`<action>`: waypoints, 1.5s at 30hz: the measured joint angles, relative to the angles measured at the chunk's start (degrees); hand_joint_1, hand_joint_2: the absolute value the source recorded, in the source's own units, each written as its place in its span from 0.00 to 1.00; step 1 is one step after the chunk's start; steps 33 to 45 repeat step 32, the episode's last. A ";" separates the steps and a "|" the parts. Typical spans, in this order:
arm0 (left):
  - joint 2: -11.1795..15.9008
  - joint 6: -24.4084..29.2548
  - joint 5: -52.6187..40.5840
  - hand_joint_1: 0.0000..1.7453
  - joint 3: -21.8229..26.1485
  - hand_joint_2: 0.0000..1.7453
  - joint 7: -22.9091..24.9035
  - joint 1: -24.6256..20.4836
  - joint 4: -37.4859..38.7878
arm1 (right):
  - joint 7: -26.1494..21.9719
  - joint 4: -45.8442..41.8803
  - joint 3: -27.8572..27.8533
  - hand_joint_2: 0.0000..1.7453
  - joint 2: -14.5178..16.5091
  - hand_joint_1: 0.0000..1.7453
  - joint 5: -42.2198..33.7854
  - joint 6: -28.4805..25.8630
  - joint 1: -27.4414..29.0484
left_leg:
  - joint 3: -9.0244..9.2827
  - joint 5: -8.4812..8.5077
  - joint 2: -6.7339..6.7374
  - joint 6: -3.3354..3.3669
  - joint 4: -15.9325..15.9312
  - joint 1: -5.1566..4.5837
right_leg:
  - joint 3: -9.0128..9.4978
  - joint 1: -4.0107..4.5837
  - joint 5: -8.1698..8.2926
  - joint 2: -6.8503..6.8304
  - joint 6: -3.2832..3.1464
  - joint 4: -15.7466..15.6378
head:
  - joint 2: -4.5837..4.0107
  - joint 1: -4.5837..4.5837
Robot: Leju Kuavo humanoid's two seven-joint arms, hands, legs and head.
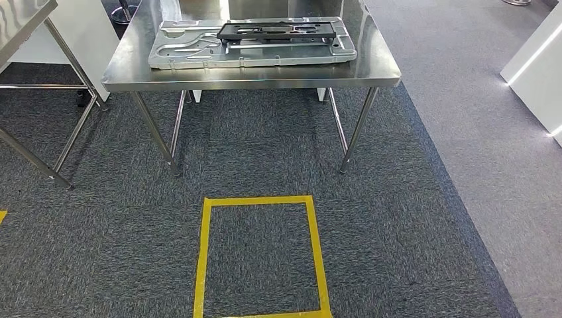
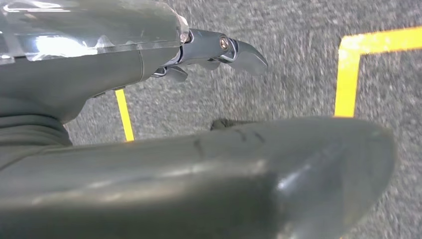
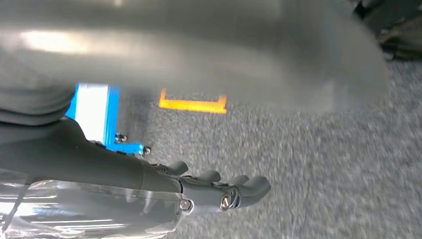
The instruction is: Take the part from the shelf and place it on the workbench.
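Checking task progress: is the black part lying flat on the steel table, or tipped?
Flat: the black rectangular frame part lies level on the silver metal panel atop the steel table.

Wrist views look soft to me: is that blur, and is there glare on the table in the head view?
Head view: sharp; the steel table carries bright reflections around the grey metal tray. Left wrist view: the left hand is fairly crisp, but the big dark shape in front is out of focus. Right wrist view: motion-smeared carpet, right hand clearer, yellow tape soft.
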 joint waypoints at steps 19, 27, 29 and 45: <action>0.20 0.51 -0.10 0.00 0.05 0.50 0.65 0.12 0.00 | -0.56 0.03 0.00 1.00 0.07 0.00 -0.62 -0.25 0.11 | -7.91 -7.03 -0.16 -3.70 16.78 0.46 | 2.58 -0.19 7.10 -0.03 -3.01 -9.33 | 0.00 0.00; 0.08 0.69 -0.48 0.00 0.12 1.00 0.64 -0.02 0.02 | -1.04 0.01 -0.05 0.50 -0.18 0.00 -1.47 0.01 0.05 | -1.13 -1.20 -0.68 -3.54 2.28 1.36 | 1.55 -0.01 5.81 0.50 -1.39 -6.80 | 0.00 0.02; 0.09 1.09 -0.60 0.00 0.14 1.00 0.64 -0.05 0.02 | -1.60 0.02 -0.13 1.00 -0.14 0.00 -1.94 0.06 0.05 | -1.20 -1.18 -0.68 -3.29 2.29 1.18 | 1.57 -0.16 5.96 0.49 -1.14 -6.99 | 0.00 0.02; 0.09 1.65 -0.64 0.00 0.17 1.00 0.64 -0.11 0.02 | -2.57 0.02 -0.45 1.00 -0.13 0.00 -2.66 -0.07 0.03 | -1.25 -1.16 -0.70 -3.06 2.29 1.04 | 1.58 -0.31 6.07 0.49 -0.94 -7.11 | 0.00 0.02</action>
